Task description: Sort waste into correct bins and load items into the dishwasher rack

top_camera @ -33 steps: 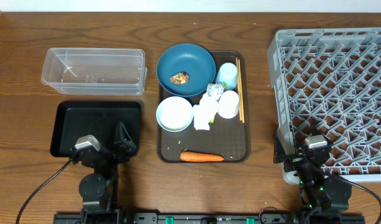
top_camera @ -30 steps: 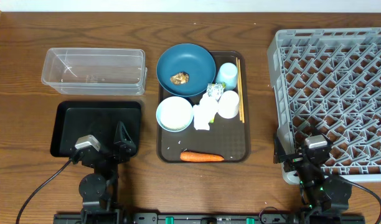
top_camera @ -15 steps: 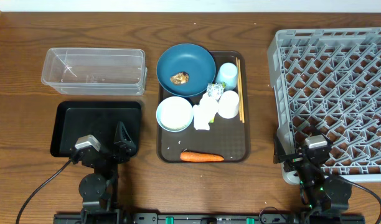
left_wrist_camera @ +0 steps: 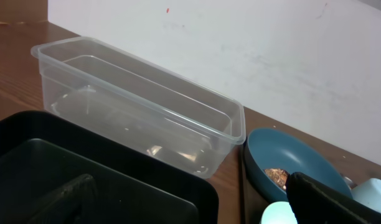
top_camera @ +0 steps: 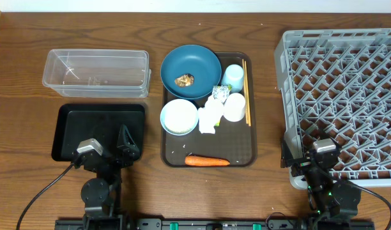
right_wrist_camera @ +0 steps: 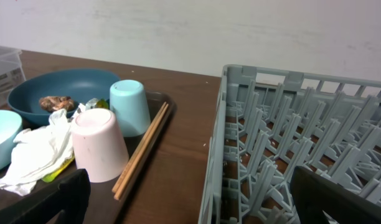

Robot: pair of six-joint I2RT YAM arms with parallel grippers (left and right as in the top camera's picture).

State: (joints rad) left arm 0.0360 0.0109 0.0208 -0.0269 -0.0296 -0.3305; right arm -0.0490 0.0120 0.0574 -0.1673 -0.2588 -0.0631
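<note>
On the brown serving tray (top_camera: 239,145) lie an orange carrot (top_camera: 207,161), crumpled napkins (top_camera: 210,116) and a wrapper (top_camera: 219,92). A dark blue bowl (top_camera: 199,64) holds a brown lump (top_camera: 184,80). A pale blue bowl (top_camera: 179,116) holds white rice. A light blue cup (top_camera: 233,76), a white cup (top_camera: 234,107) and chopsticks (top_camera: 246,92) stand beside them. My left gripper (top_camera: 107,148) hangs open over the black tray (top_camera: 98,124), below the clear tub (top_camera: 96,72). My right gripper (top_camera: 308,155) is open at the near left corner of the grey rack (top_camera: 342,89). Neither holds anything.
In the left wrist view the clear tub (left_wrist_camera: 141,118) has nothing in it, and a pale wall runs behind it. The right wrist view shows the rack's rim (right_wrist_camera: 215,155) close on the right, with bare wood between it and the chopsticks (right_wrist_camera: 144,149).
</note>
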